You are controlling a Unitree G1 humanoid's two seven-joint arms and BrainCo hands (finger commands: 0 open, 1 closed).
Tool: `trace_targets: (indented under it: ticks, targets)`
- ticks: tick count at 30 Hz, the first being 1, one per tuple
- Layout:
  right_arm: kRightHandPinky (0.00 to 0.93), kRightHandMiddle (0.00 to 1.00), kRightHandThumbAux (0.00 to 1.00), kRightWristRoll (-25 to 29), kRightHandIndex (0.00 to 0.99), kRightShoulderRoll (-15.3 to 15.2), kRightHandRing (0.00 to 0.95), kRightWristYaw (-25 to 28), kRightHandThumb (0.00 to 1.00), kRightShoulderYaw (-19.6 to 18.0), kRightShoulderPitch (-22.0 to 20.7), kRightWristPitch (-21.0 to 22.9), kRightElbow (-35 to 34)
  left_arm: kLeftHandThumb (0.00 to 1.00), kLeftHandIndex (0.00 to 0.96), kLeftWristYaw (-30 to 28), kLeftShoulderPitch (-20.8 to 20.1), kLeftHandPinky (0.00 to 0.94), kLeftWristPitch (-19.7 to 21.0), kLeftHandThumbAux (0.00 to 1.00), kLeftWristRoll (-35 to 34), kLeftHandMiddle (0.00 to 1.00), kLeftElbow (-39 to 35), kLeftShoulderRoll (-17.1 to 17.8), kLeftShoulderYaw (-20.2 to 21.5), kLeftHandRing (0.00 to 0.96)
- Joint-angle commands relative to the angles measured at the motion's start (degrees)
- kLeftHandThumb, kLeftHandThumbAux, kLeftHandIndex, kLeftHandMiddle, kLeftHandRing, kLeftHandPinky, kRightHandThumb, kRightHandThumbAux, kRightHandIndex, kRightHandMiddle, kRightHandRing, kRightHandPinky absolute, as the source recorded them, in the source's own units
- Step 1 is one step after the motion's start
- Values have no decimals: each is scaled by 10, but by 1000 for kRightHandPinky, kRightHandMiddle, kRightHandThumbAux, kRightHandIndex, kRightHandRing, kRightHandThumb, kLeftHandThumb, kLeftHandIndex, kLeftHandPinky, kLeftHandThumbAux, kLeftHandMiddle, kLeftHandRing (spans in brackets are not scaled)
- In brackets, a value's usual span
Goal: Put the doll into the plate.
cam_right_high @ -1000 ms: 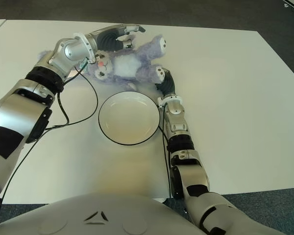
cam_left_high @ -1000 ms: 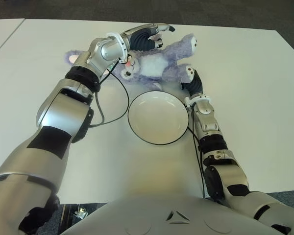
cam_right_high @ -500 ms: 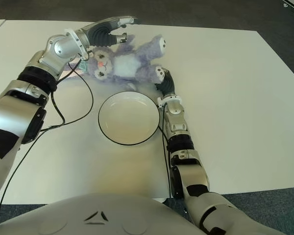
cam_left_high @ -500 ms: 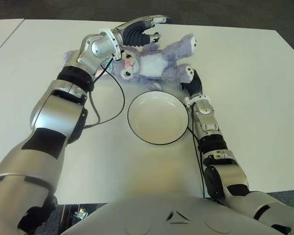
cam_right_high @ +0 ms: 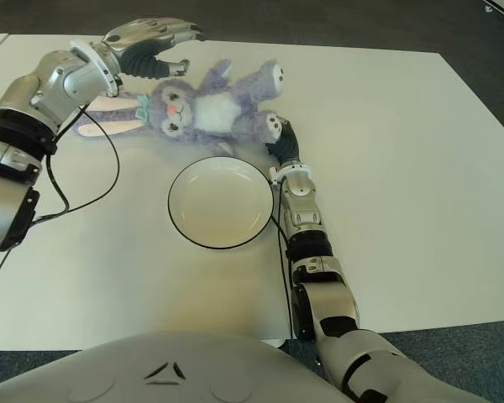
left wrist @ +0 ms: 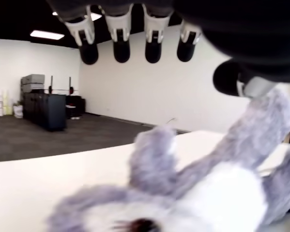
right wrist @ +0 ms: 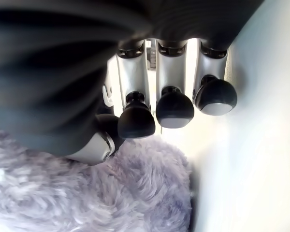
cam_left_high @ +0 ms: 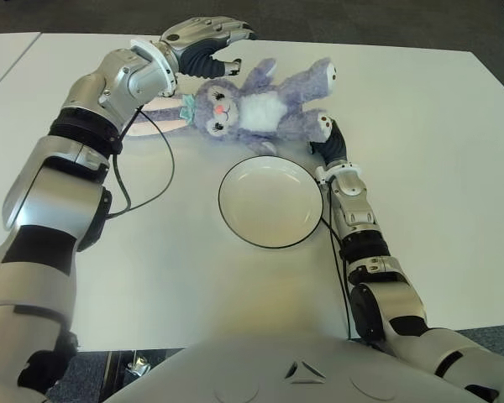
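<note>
The doll (cam_left_high: 256, 105), a purple plush rabbit, lay on its back on the white counter (cam_left_high: 420, 126), just beyond the far rim of the plate (cam_left_high: 271, 201) and not in it. Its long axis ran across the counter, roughly parallel to that far rim: ears and head out past the plate's left side, feet toward its right side.

The right hand (cam_left_high: 326, 136) was the nearer one. It sat at the doll's lower foot, just off the plate's far right edge, and its wrist view showed fingertips (right wrist: 174, 107) curled down over purple fur, touching it. Whether they truly pinched the leg I could not tell; it looked more like contact than a firm grip.

The left hand (cam_left_high: 208, 40) hovered above the doll's raised arm, on the far side of the doll from the plate, fingers (left wrist: 121, 43) spread and holding nothing, with a clear gap to the plush.

To my eye the coming move turned on that short hop: the doll needed dragging or lifting straight back toward the robot, over the rim.
</note>
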Motion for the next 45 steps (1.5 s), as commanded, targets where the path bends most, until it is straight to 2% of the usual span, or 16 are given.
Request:
trace_targets:
  ticks: [1, 10, 16, 27, 40, 45]
  targets:
    - [865, 868, 718, -5, 440, 1, 863, 2, 707, 5, 25, 23, 22, 545, 0, -12, 16, 0, 14, 183, 37, 0, -23, 28, -23, 0]
    - [870, 877, 719, -8, 440, -1, 874, 1, 706, 10, 23, 23, 26, 382, 0, 9, 44, 0, 36, 166, 69, 0, -53, 66, -34, 0]
    - [848, 866, 719, -9, 440, -4, 860, 0, 707, 12, 21, 29, 28, 352, 0, -8, 58, 0, 59, 165, 70, 0, -76, 73, -30, 0]
    - [857, 872, 720, -11, 440, -7, 867, -4, 706, 12, 14, 28, 35, 406, 0, -67, 92, 0, 93, 191, 30, 0, -123, 75, -11, 0]
    - [844, 859, 721, -11, 440, -10, 855, -4, 705, 13, 9, 20, 51, 411, 0, -69, 100, 0, 96, 188, 16, 0, -105, 56, -14, 0]
    - [834, 856, 721, -12, 440, -10, 849, -6, 705, 13, 6, 20, 55, 464, 0, -73, 100, 0, 96, 222, 0, 0, -77, 33, -13, 0]
